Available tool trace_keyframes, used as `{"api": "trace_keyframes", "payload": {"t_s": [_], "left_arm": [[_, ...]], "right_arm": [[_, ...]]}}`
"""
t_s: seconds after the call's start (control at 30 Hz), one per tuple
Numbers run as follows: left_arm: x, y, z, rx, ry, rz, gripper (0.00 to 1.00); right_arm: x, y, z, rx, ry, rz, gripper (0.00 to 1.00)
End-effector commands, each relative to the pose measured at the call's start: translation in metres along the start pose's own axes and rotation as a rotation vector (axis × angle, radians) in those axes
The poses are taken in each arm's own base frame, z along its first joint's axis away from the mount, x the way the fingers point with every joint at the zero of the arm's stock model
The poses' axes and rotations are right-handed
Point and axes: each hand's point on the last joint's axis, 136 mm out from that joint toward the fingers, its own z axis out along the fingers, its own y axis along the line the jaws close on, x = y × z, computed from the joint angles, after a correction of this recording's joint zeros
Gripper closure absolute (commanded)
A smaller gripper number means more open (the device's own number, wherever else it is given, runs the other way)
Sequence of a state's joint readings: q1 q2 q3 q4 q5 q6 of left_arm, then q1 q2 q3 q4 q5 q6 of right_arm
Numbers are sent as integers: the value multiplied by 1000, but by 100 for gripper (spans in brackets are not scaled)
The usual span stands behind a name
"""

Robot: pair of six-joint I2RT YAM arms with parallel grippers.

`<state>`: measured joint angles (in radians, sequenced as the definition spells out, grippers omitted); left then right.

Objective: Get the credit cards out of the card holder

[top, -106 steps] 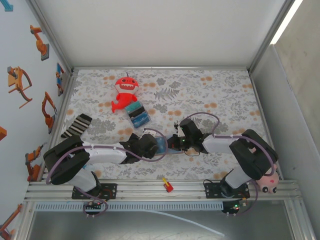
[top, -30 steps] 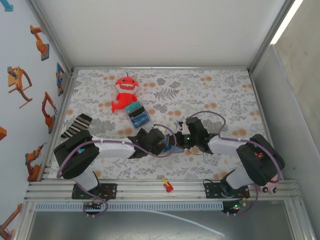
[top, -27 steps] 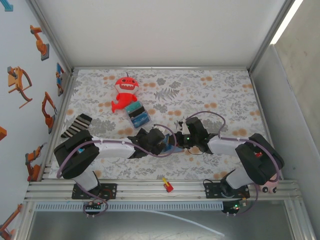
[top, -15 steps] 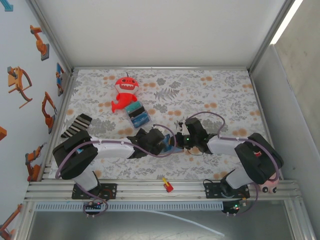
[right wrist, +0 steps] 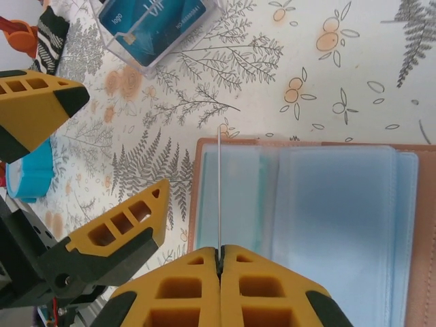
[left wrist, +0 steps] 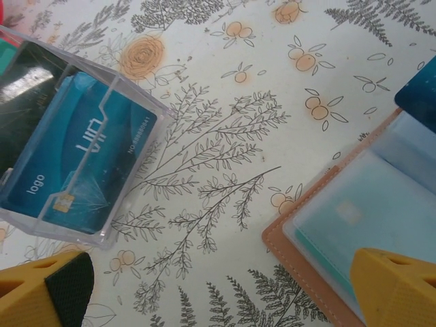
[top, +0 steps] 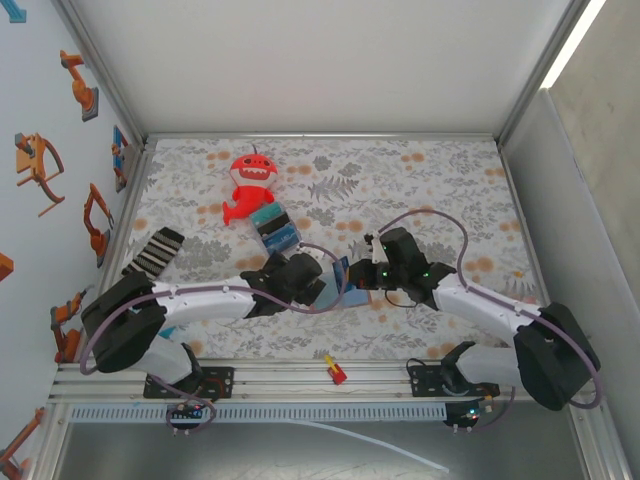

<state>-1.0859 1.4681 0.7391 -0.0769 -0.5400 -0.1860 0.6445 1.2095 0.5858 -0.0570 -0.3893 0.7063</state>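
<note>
The card holder (right wrist: 320,225) lies open on the floral mat, tan edged with pale blue clear sleeves; it also shows in the left wrist view (left wrist: 340,231) and from above (top: 354,297). My right gripper (right wrist: 219,251) is shut on a thin credit card (right wrist: 219,184), seen edge-on and held upright over the holder's left sleeve. From above, that credit card (top: 338,272) is dark blue and tilted. A teal card still sits in a sleeve (left wrist: 354,218). My left gripper (left wrist: 218,293) hangs open just left of the holder, with nothing between its fingers.
A clear case of blue cards (left wrist: 75,163) lies left of the holder, also seen from above (top: 275,230). Behind it sits a red plush toy (top: 250,185). A striped sock (top: 155,250) lies at the left edge, and a small red-yellow item (top: 334,370) rests on the front rail.
My right gripper has shut on a card and raised it off the holder, its arm stretching out lower. My left gripper has risen a little, still open.
</note>
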Motion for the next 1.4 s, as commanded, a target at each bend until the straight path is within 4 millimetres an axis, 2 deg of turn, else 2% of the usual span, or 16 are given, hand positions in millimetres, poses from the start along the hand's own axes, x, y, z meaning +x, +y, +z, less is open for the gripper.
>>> {"api": "trace_keyframes", "payload": {"t_s": [0.0,0.27,0.4,0.53,0.67,0.8,1.1,1.37], "left_arm": [[-10,16,-14,-45,-31,-24,3],[-36,51,-48,-61,-160,-197,3],[-49,61,-63,30,-252,-297,3],[-65,59,-83,192,-350,-322,3],[-70,53,-98,293,-377,-242,3],[-69,47,-101,357,-358,-184,0],[-68,30,-105,599,-343,-156,12],[-71,5,-115,769,-329,-11,17]], "right_arm": [[-8,10,-14,11,-23,-80,100],[-17,37,-39,-26,-62,-251,100],[-18,54,-45,-47,-55,-353,100],[-17,70,-44,-73,-24,-448,100],[-14,85,-41,-118,12,-520,100],[-12,94,-39,-142,49,-566,100],[-7,110,-43,-221,78,-625,100],[0,123,-51,-294,104,-675,100]]}}
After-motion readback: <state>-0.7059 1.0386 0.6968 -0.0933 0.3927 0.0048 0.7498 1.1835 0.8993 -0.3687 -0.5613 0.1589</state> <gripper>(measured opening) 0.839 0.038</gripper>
